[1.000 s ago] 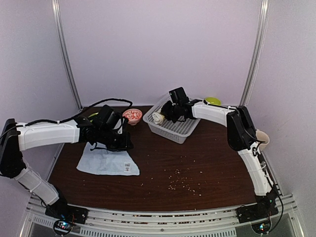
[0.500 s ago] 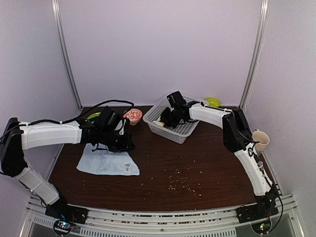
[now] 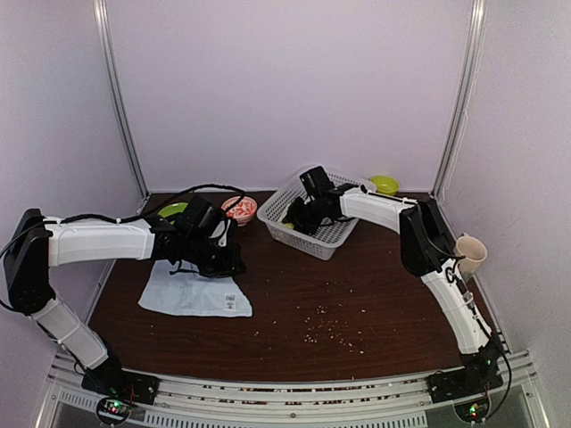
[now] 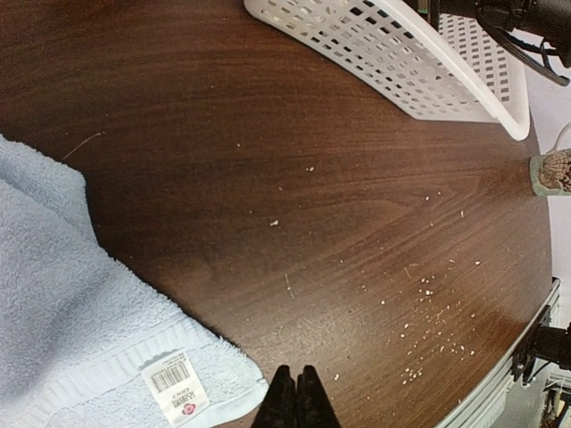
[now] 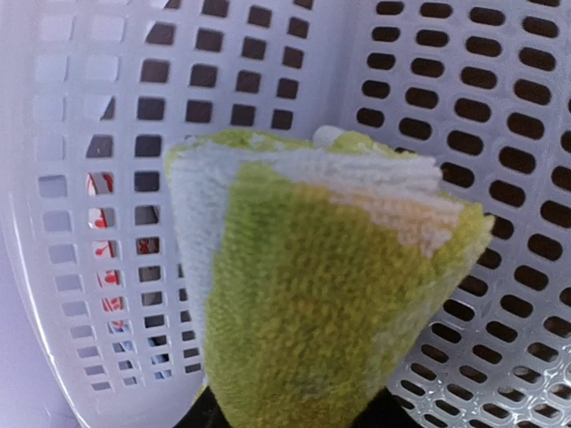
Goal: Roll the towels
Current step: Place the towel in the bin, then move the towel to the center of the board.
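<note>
At left the pale blue towel (image 3: 192,292) lies flat on the table (image 3: 357,285), the left gripper (image 4: 294,401) shut by its right edge. Farther right, the rolled lime-green towel (image 5: 312,303) sits in the white mesh basket (image 3: 332,239), between the jaws of the right gripper (image 3: 297,217); whether they clamp it I cannot tell.

Pale blue towel (image 3: 192,294) lies spread out flat on the worktop (image 3: 357,285), left side, unrolled, terry pile up, its white barcode label (image 4: 176,392) showing at the near right corner. Over at the back, near the middle, the lime-green towel (image 5: 312,312) sits bundled in layers inside the white mesh basket (image 5: 446,89), white and pale orange patches showing along its top edge.
</note>
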`<state>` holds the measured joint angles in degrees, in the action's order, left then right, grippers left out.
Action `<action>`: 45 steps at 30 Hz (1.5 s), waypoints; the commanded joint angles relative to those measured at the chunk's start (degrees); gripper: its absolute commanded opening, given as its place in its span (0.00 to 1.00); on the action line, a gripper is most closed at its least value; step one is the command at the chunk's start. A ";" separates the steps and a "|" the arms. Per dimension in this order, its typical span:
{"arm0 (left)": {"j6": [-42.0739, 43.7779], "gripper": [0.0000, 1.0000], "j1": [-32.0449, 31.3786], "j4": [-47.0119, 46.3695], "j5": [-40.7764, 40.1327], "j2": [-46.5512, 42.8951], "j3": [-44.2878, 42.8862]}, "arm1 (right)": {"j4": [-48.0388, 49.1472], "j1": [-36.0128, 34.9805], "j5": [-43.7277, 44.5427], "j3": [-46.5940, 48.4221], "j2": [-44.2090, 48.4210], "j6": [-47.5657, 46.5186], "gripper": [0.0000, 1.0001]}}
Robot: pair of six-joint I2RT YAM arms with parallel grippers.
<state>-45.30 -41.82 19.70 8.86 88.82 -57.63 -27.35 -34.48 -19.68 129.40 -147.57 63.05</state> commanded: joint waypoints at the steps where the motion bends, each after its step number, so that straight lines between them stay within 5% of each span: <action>1: 0.56 0.02 0.58 -1.95 0.70 0.46 0.05 | -3.02 -0.15 -3.11 1.29 -0.68 -1.28 0.44; 6: 0.70 0.02 0.60 -1.88 0.81 0.51 -0.28 | -3.21 -0.14 -4.29 1.12 0.34 -1.40 0.58; 12: 0.68 0.02 0.60 -1.73 0.66 -0.27 0.05 | -3.32 0.55 -3.96 -0.99 4.21 -1.65 0.91; 16: 0.70 0.02 0.55 -1.60 0.64 -0.71 0.22 | -3.77 1.22 -3.23 -3.21 7.52 -2.35 1.00; 28: 0.78 0.03 0.64 1.72 -2.68 -4.32 0.41 | -6.45 3.96 -0.70 -8.56 18.86 -5.61 1.00; 35: 2.18 0.21 2.09 10.92 -11.25 -11.49 2.46 | -7.29 1.46 1.83 -15.93 32.95 -13.81 1.00; 40: 1.46 0.32 2.10 16.63 -13.82 -16.92 8.97 | -4.60 -8.26 9.14 -33.75 48.64 -27.66 0.96; 45: -2.52 0.55 2.05 15.74 -14.77 -23.67 17.30 | 2.83 -20.39 13.09 -52.49 59.47 -32.99 0.89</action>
<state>-45.21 -40.05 34.09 -3.73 68.86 -44.99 -29.08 -48.03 -11.68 87.96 -92.20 37.54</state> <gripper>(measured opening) 0.504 0.913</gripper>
